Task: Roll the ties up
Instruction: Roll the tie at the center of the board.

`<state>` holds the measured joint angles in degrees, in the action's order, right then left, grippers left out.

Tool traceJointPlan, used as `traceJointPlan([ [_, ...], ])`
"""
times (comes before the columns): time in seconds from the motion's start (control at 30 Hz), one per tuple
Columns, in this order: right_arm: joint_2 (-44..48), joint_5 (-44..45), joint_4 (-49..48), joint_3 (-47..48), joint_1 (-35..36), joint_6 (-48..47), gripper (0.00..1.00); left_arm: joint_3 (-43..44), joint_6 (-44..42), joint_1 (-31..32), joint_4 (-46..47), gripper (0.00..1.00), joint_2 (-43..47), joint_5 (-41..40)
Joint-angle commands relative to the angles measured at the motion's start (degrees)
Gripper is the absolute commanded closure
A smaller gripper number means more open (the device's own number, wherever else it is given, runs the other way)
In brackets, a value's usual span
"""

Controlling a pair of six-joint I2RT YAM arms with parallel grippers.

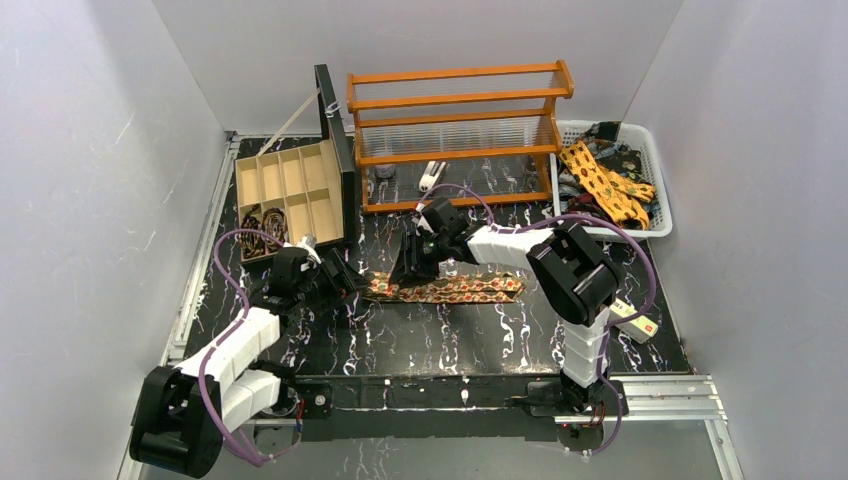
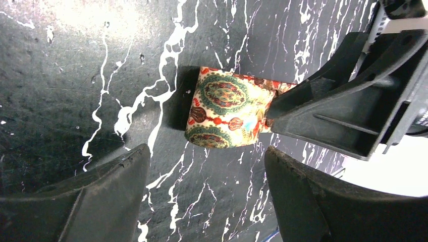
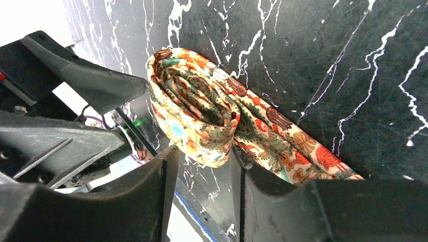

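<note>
Plainly, left tool (image 2: 207, 150) gapes before part-rolled tie (image 2: 227, 108); right tool (image 3: 203, 151) I cannot tell.

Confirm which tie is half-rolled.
The red-patterned tie on the table, coiled at its left end; others sit heaped in the white basket or coiled in the wooden box.

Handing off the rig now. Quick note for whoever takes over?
Left gripper: open, empty, by the tie at its rolled end.
Right gripper: jaws partly apart at that rolled end; grip unclear.
Tie: mid-table, one end rolled, the rest flat.
Done: coils sit in the compartment box.
Left: finish this roll; more ties wait in the basket.
</note>
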<state>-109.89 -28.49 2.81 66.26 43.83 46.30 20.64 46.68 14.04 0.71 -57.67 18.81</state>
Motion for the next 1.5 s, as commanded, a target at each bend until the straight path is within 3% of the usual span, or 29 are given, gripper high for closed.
traceJointPlan([
  [0.0, -1.39, -0.18, -1.84, 0.93, -0.26, 1.24, 0.53, 0.54, 0.31, -0.26, 1.58, 0.19, 0.01, 0.87],
  [0.17, -3.34, -0.55, -2.01, 0.13, -0.42, 0.5, 0.66, -0.39, -0.03, -0.27, 5.52, 0.18, -1.76, 1.88],
  [0.3, -5.72, -0.54, 0.55, 1.33, -0.54, -0.67, 0.7, -2.87, -0.92, -0.21, 12.78, 0.25, -4.13, 0.55],
  [0.43, -6.23, -0.11, 1.6, 1.19, -0.64, -1.21, 0.71, -5.48, -0.39, -0.16, 14.68, 0.21, 0.01, -2.68],
  [0.6, -6.13, -0.48, 0.98, 0.25, -0.6, -1.43, 0.7, -4.93, -2.42, -0.17, 17.12, 0.2, -4.3, 4.53],
  [0.77, -5.63, -0.94, 0.57, -0.03, -0.69, -2.58, 0.69, -3.84, -2.66, -0.2, 17.8, 0.2, -6.41, 4.74],
  [0.93, -6.57, -3.87, 0.06, 0.54, -0.68, -5.83, 0.69, -1.89, -4.97, -0.19, 13.75, 0.22, -8.02, 5.47],
  [1.07, -8.34, -5.2, 0.04, 1.03, -0.59, -6.52, 0.69, -3.16, -5.7, -0.19, 7.06, 0.23, -2.93, 0.63],
  [1.47, -12.76, -9.42, 3.96, 6.68, 1.47, -11.62, 0.66, -6.77, -2.39, -0.16, 3.81, 0.23, 5.25, -0.06],
])
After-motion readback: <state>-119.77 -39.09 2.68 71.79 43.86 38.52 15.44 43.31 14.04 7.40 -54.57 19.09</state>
